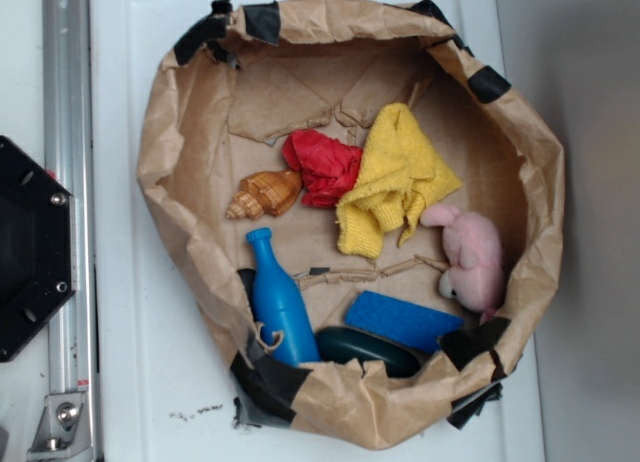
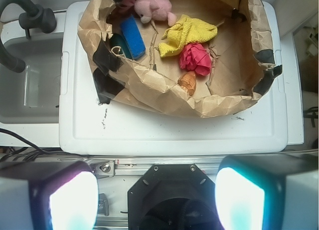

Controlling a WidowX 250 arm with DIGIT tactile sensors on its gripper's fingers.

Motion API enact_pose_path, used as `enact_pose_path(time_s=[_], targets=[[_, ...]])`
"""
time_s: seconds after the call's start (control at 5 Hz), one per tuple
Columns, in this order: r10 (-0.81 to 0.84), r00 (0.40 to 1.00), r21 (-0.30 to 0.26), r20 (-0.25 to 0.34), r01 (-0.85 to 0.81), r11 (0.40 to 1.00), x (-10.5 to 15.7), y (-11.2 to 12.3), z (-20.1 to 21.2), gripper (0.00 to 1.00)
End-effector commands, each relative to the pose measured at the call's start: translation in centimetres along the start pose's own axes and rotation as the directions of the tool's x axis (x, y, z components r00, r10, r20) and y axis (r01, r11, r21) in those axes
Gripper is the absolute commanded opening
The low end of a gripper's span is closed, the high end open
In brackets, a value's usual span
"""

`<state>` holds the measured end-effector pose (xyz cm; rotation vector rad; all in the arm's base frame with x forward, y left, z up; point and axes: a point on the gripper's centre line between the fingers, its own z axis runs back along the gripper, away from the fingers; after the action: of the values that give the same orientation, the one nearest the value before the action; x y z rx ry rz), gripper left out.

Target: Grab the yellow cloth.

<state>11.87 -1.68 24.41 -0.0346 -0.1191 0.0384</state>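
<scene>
Gripper (image 2: 157,200): jaws spread wide, holding and touching nothing, well apart from the bag (image 2: 149,93); only the wrist view shows it. Yellow cloth (image 1: 392,182) lies crumpled mid-floor of the bag, touching the red cloth (image 1: 322,165), with the pink toy (image 1: 470,257) just beside it against the bag wall. The exterior view alone shows the blue bottle (image 1: 278,302); in the wrist view it appears hidden by the bag wall.

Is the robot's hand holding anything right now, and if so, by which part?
Nothing is held. The hand is open, far back from the paper bag, with empty space between its fingers. The yellow cloth lies untouched inside the bag.
</scene>
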Motion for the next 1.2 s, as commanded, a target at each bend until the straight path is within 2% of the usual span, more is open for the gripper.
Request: enact_pose_path(time_s=[0.0,0.2,0.4,0.6,0.8,1.0], targets=[[0.000,1.000,0.000,0.000,0.000,1.000,0.0,0.0,0.0,1.00],[0.041,0.984,0.045,0.172,-0.049,0.998,3.3,2.1,-0.9,1.00],[0.028,0.971,-0.046,0.237,-0.018,0.999,8.1,2.6,-4.1,1.00],[0.020,0.974,-0.007,0.225,-0.018,1.000,10.9,3.3,-6.9,1.00],[-0.006,0.987,0.010,0.160,0.004,1.000,13.9,4.1,-11.1,1.00],[-0.017,0.995,0.013,0.097,0.016,1.000,14.5,4.1,-14.2,1.00]])
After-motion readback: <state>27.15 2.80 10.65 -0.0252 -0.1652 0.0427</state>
